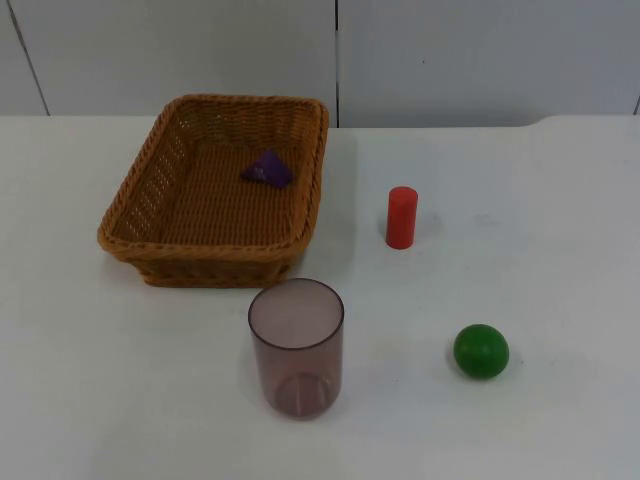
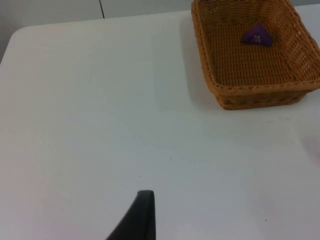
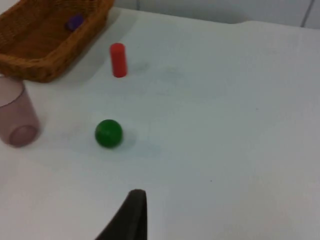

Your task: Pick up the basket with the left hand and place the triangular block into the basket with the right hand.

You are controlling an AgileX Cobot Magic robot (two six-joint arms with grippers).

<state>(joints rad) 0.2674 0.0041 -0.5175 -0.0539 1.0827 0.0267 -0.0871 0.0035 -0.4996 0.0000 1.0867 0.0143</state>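
Note:
A brown wicker basket (image 1: pixel 205 245) stands on the white table at the back left. A purple triangular block (image 1: pixel 268 168) lies inside it, near its far right corner. The left wrist view shows the same basket (image 2: pixel 260 89) with the block (image 2: pixel 257 36) on its woven floor. My left gripper (image 2: pixel 142 220) hangs over bare table, well away from the basket and holding nothing. My right gripper (image 3: pixel 132 215) hangs over bare table, short of the green ball (image 3: pixel 108 133). The basket (image 3: pixel 45 67) and block (image 3: pixel 75 21) lie far beyond it.
A red cylinder (image 1: pixel 401 217) stands upright right of the basket. A green ball (image 1: pixel 481 351) rests at the front right. A translucent purple-tinted cup (image 1: pixel 296 347) stands just in front of the basket. The grey partition wall closes off the table's back.

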